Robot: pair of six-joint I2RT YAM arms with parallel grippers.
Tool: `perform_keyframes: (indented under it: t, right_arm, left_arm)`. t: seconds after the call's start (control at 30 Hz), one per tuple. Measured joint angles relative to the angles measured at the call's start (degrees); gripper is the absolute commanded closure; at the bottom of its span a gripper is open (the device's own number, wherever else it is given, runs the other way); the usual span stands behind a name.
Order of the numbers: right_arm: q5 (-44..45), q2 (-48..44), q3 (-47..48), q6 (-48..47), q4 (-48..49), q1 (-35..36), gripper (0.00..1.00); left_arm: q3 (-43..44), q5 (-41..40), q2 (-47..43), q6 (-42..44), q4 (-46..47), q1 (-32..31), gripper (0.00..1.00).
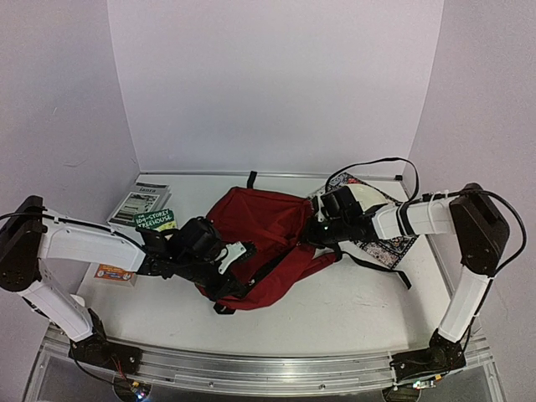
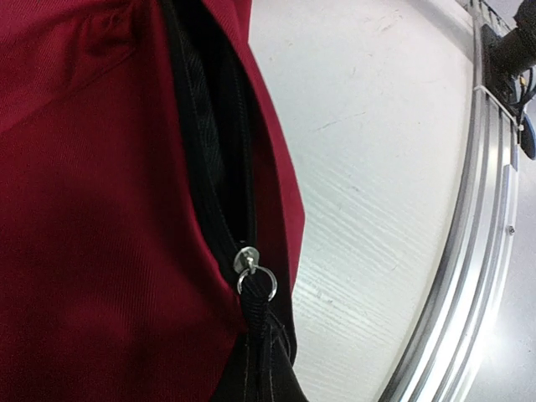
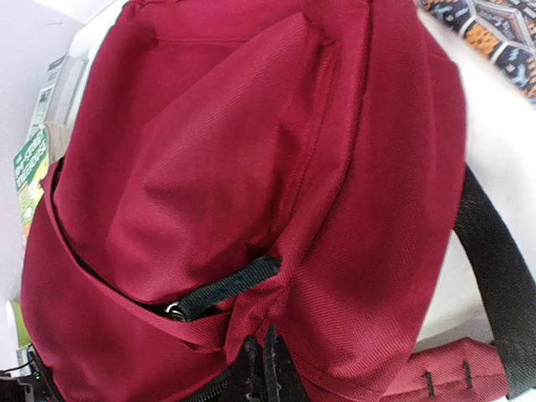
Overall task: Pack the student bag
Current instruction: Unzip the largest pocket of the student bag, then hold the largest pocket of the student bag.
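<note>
A dark red student bag (image 1: 272, 226) lies crumpled mid-table, black straps trailing. The left gripper (image 1: 236, 270) meets its near-left edge, and the right gripper (image 1: 312, 234) meets its right side. A green Treehouse book (image 1: 156, 221), a pamphlet (image 1: 139, 203) and a small orange box (image 1: 115, 274) lie to the left, with a patterned flat item (image 1: 387, 245) to the right.

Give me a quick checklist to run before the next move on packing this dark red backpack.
1. Right gripper shut on dark red fabric backpack: ok.
2. Left gripper shut at the black zipper pull: ok; actual hold, cannot tell.
3. Zipper by silver ring open wide enough: not ok, narrow gap.
4. Green paperback book and grey booklet packed: not ok, both lie on white table.
</note>
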Motion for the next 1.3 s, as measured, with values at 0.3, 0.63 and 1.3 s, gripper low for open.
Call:
perform_keyframes:
  t: [0.3, 0.63, 1.3]
  right_arm:
    - [-0.69, -0.44, 0.76, 0.33, -2.59, -0.23, 0.55]
    - [4.28, -13.93, -7.57, 9.14, -3.65, 9.86, 0.21]
    - [13.56, -11.16, -14.29, 17.14, -4.2, 15.06, 0.94]
  left_arm:
    - [2.99, -1.87, 0.08, -3.94, -0.79, -2.69, 1.0]
    - [11.41, -0.07, 5.38, -3.92, -0.23, -5.91, 1.0]
    - [12.29, -0.44, 6.63, -4.19, 0.25, -7.08, 1.0]
